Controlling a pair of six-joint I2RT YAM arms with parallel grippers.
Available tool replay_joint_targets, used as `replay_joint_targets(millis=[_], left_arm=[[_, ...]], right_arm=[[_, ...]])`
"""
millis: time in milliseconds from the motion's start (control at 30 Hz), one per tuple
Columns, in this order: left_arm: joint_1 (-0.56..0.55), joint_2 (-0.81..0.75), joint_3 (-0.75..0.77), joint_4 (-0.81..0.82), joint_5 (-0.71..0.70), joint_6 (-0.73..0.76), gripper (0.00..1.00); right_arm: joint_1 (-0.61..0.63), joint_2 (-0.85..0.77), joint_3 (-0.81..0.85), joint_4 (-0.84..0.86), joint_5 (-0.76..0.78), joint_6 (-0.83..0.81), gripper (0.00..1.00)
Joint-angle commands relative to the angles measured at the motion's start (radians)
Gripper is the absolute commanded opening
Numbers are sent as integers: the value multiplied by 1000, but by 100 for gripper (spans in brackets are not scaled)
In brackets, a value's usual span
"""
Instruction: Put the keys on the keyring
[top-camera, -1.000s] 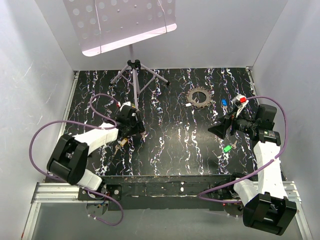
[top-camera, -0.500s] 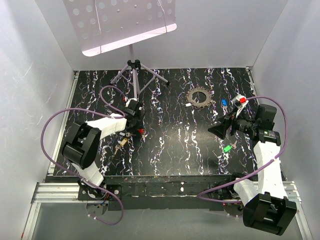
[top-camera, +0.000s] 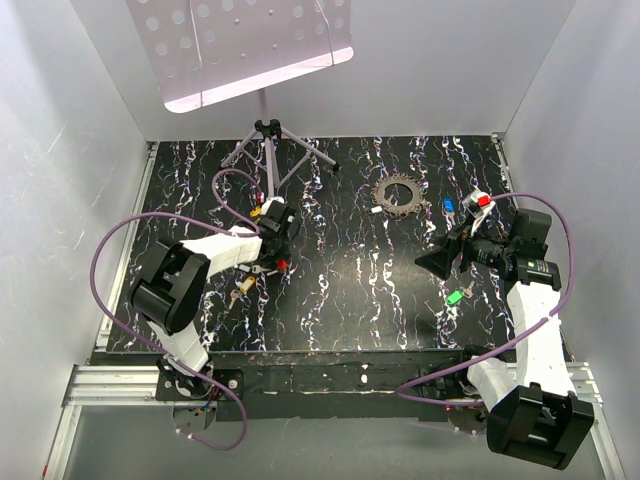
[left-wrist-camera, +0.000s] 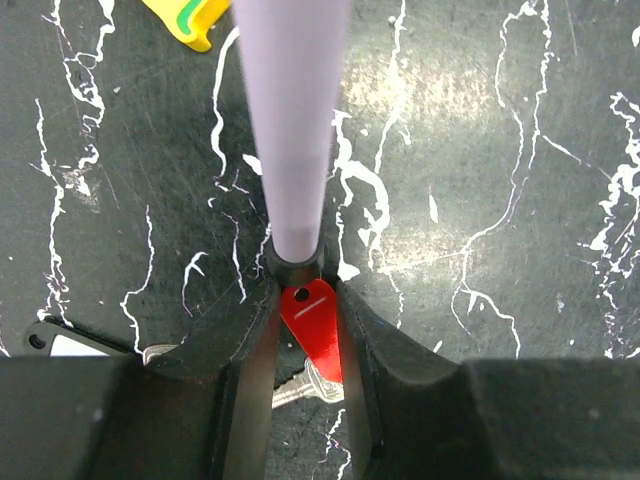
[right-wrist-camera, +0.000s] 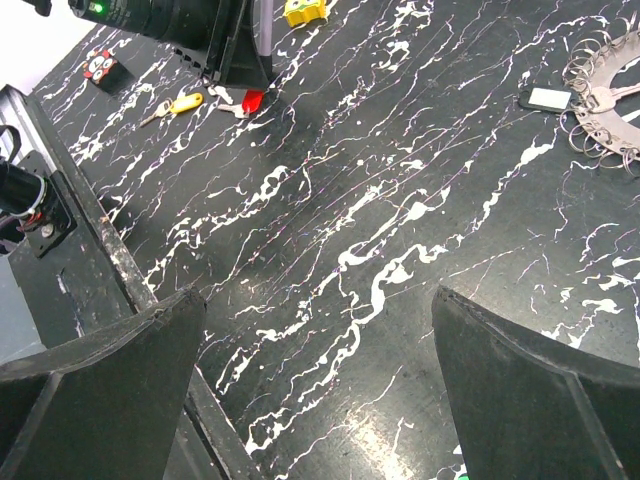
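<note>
The black marbled surface (top-camera: 340, 290) carries a music stand (top-camera: 240, 45) at the rear. The right gripper (right-wrist-camera: 315, 300) hovers with its jaws wide apart and empty. The left gripper (left-wrist-camera: 306, 288) meets the stand's foot, jaws narrowly flanking the red-headed key (left-wrist-camera: 315, 330); whether they pinch it, I cannot tell. The keyring (top-camera: 384, 193) lies well apart, and a green key (top-camera: 454, 297) lies nearer the right arm

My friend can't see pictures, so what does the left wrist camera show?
A red key head sits between the two black fingers of the left end effector, over a black table with white streaks. A pale purple pole stretches away from them, and a yellow block peeks in at the top left.
</note>
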Motion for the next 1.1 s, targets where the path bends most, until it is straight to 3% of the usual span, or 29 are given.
replay_joint_targets(millis=[0,300,433,567,800,1067], left_arm=[[-52,4,-40,-58,4,-5,24],[-102,-119,-100,-76,2,-49,25],[-111,-227,-98,-92,-12,-54,47],[-118,-355,-116,-92,11,-71,54],[-129,-473,-193,-113,102,-104,50],[-149,-435,-264,-98,108,-138,42]], right_arm=[[2,-1,16,-4,-10,-16,100],[5,1,16,-6,-10,-16,100],[5,-1,16,-6,-11,-17,100],[5,1,14,-9,-13,-19,100],[5,1,16,-9,-14,-21,100],[7,2,14,-7,-16,-22,100]])
